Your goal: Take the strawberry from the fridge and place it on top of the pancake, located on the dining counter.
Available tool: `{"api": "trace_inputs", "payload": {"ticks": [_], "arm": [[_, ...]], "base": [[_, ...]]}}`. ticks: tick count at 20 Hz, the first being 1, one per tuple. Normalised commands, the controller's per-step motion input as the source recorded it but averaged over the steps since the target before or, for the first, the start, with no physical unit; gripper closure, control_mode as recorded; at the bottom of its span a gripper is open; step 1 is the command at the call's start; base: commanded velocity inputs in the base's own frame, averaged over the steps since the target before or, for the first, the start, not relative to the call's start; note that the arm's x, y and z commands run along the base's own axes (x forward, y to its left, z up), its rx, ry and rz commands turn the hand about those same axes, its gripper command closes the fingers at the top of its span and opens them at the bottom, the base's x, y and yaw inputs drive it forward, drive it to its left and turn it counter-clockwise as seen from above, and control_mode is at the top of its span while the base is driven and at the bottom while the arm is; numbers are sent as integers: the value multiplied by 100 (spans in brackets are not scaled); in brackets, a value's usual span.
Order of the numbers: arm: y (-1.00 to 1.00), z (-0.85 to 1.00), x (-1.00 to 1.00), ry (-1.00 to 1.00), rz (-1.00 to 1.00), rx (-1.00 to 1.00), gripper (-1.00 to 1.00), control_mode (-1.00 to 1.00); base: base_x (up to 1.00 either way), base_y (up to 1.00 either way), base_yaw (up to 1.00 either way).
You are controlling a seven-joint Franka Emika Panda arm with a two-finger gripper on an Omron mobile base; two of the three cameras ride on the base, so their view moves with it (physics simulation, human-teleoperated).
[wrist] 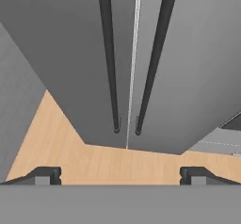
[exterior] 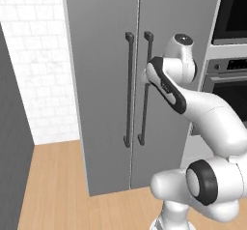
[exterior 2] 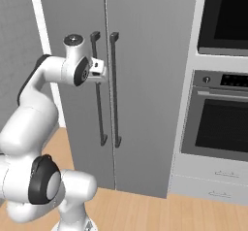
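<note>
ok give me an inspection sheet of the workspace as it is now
surface: wood floor in front of the fridge, nothing lying on it
job's things: fridge, both doors shut; two dark bar handles side by side at the door seam
clutter: nothing seen
claw: claw open, empty, facing the handles, not touching them
cables: nothing seen
surroundings: wall ovens right of the fridge, white tiled wall to its left

There is one fridge [exterior: 111,79], and it has two doors, both closed. There are two long dark handles [exterior 2: 104,89], one on each door. To the right of the fridge there are two wall ovens [exterior 2: 220,113], one above the other. Below them are two white drawers [exterior 2: 213,179].
</note>
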Motion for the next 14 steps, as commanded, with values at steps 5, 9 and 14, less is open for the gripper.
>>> {"api": "trace_inputs", "payload": {"ticks": [5,9,14], "arm": [[-8,0,41,-8,-1,0,-100,-100],[-10,-2,42,0,-5,0,-100,-100],[-26,-21,48,0,-7,0,-100,-100]], "base": [[0,0,0],[0,0,0],[0,0,0]]}}
